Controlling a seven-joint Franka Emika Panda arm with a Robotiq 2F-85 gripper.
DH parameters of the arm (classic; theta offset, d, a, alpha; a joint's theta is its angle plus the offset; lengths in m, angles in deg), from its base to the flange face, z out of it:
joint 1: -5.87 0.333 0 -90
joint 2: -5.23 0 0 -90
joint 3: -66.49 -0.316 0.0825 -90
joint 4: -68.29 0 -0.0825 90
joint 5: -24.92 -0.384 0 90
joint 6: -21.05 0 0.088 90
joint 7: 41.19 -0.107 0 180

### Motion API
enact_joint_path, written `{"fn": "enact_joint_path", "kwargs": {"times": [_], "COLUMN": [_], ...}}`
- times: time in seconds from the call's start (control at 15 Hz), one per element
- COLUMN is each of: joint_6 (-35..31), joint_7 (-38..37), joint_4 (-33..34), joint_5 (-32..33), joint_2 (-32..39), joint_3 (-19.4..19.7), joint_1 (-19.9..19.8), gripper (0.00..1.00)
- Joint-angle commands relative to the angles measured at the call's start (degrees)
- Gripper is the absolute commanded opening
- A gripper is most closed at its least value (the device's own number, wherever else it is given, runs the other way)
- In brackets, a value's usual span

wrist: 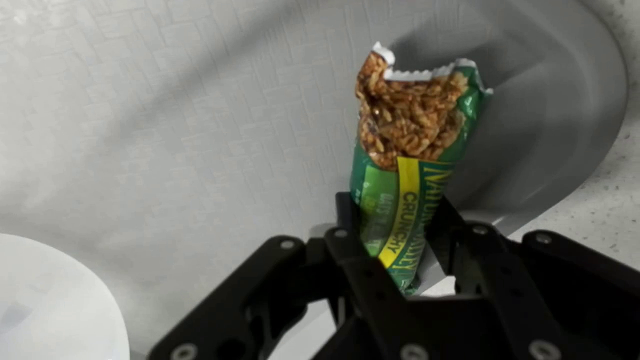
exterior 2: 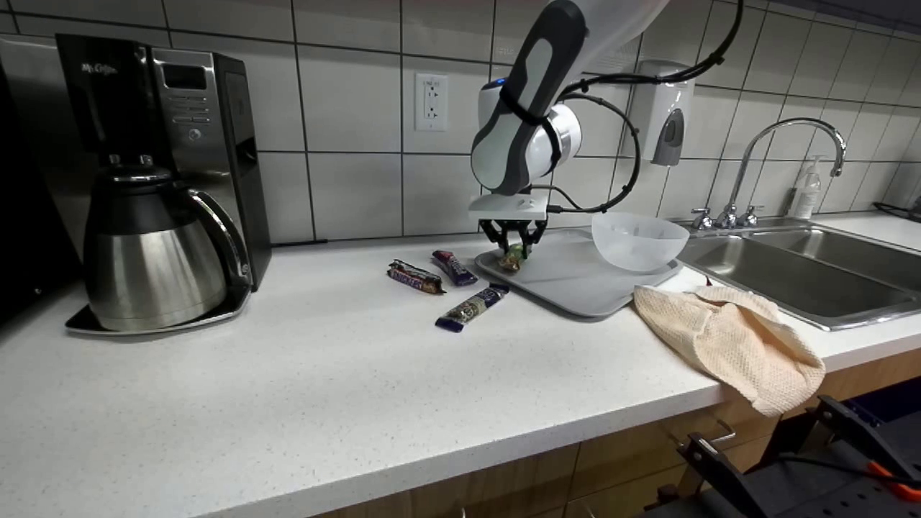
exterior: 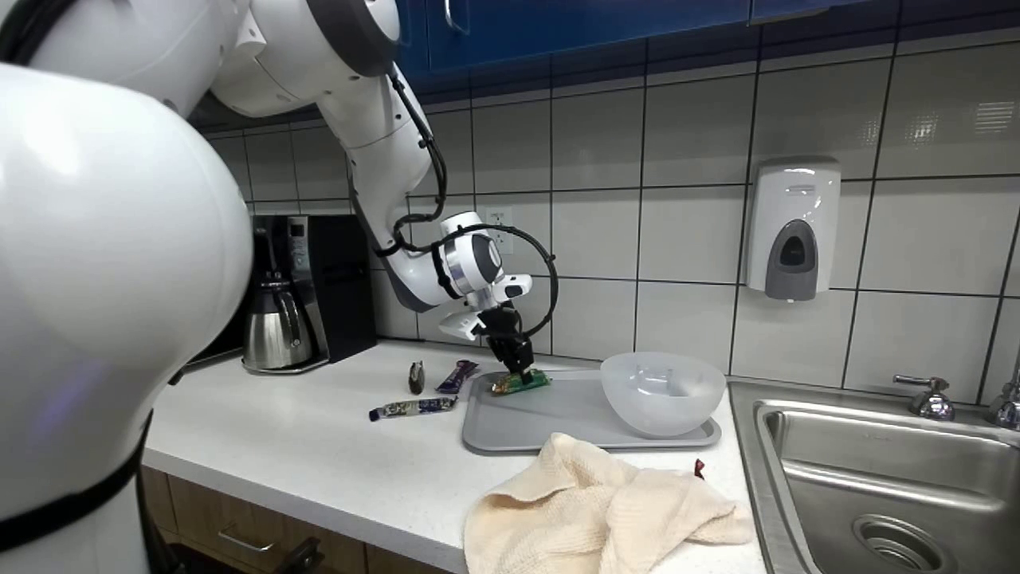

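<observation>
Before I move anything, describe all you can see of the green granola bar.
The granola bar looks wrapped in shiny green plastic, with a yellow CRUNCHY stripe, printed granola and a bent, serrated white edge. Roughly level, it's pinched by the jaws over one end of the gray tray; whether it touches the tray is unclear.

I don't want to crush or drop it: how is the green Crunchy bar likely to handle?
The green Crunchy bar is probably light, being so slim. Its glossy wrapper could slip between the fingers. The pictured granola hints it is stiff but crumbly; hard squeezing may crack it.
</observation>
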Motion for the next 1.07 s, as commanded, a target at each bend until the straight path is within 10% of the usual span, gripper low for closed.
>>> {"fn": "enact_joint_path", "kwargs": {"times": [0.0, 1.0], "joint_6": [1.16, -0.45], "joint_7": [-1.47, -1.0], "joint_4": [-0.09, -4.77], "joint_5": [0.93, 1.98], "joint_2": [-1.91, -8.37], "joint_3": [-0.9, -2.33], "joint_1": [-0.73, 0.19], "gripper": [0.14, 0.14]}}
